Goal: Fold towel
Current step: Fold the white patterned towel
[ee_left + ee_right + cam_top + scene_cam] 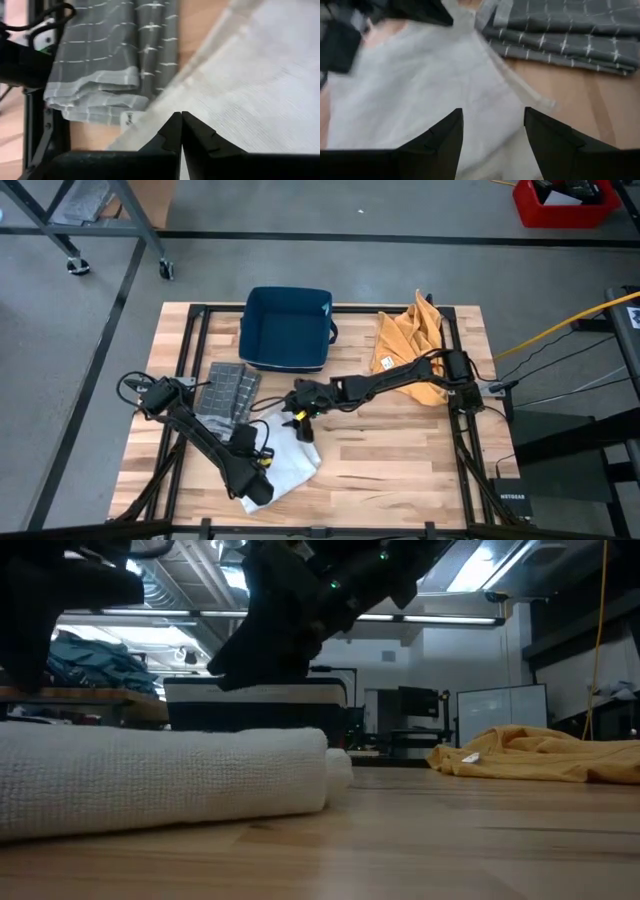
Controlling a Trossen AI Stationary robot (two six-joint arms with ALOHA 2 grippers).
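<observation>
Right gripper [297,420] fingers apart, hovering over white towel [290,465]; grey checked towel [228,390] just beside. Left gripper [181,120] pinched together above same towel.

- No text, brand, number or sign could be read in any view, except NETGEAR on the black box at the bottom right of the high view.
- A small tag [128,118] on the grey checked cloth [107,60], left of centre in the left wrist view, carried dark marks too small to read.
- A tag [470,758] on the yellow cloth [545,755], at the right of the low view, showed no legible print.
</observation>
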